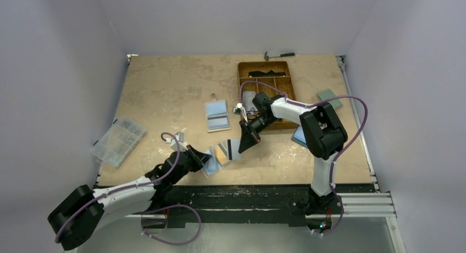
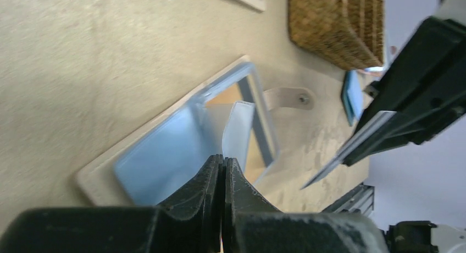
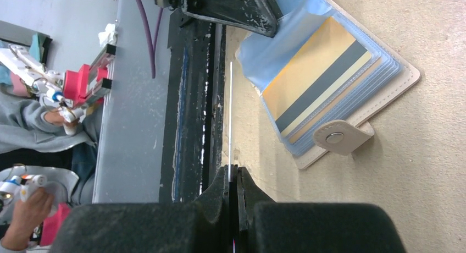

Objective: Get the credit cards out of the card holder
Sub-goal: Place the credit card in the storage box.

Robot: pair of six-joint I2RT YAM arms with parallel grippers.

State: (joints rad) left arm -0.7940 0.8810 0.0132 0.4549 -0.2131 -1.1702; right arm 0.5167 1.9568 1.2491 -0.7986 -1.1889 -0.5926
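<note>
The card holder [image 1: 218,160] lies spread open on the worktop [image 1: 165,93], right at the near edge and between the two arms, blue sleeves up and its snap tab [image 3: 336,137] flopped out to the side. The left gripper [image 2: 222,162] is low over it with its fingers pressed together, and it looks to be pinching one clear sleeve, which curls up right at the tips. Over on the other side, the right gripper [image 3: 234,176] is clamped tight on a credit card [image 1: 233,149], held just clear of the holder; the wrist view shows it edge-on as a thin white line. A yellowish card with a grey stripe [image 3: 319,71] sits in the top sleeve. Farther back, well apart from the holder, a second open card holder lies flat, its sleeves light blue. Beyond it is the wooden compartment tray [image 1: 288,91], a hammer [image 1: 278,55] at the far edge, and a clear organiser box [image 1: 118,141] off to the left.
</note>
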